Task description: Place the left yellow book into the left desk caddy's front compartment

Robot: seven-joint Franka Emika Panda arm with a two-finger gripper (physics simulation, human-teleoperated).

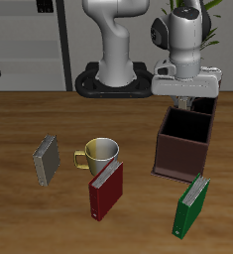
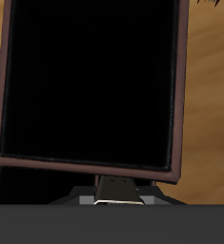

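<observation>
The left desk caddy [image 1: 179, 157] is a dark reddish-brown open box standing toward the back of the table. My gripper [image 1: 187, 99] hangs right over its open top. In the wrist view the caddy's rim [image 2: 177, 95] frames two dark compartments split by a divider [image 2: 85, 169]. A thin olive and pale edge, the left yellow book [image 2: 113, 191], shows between my fingers, so the gripper is shut on it. In the exterior view the held book is hidden behind the gripper and the caddy wall.
The other yellow book [image 1: 47, 159] stands alone on the left side of the table. A yellow and white mug [image 1: 100, 153] stands to the left of the caddy, and a dark red book [image 1: 106, 189] and a green book [image 1: 192, 206] stand nearer the table's front edge.
</observation>
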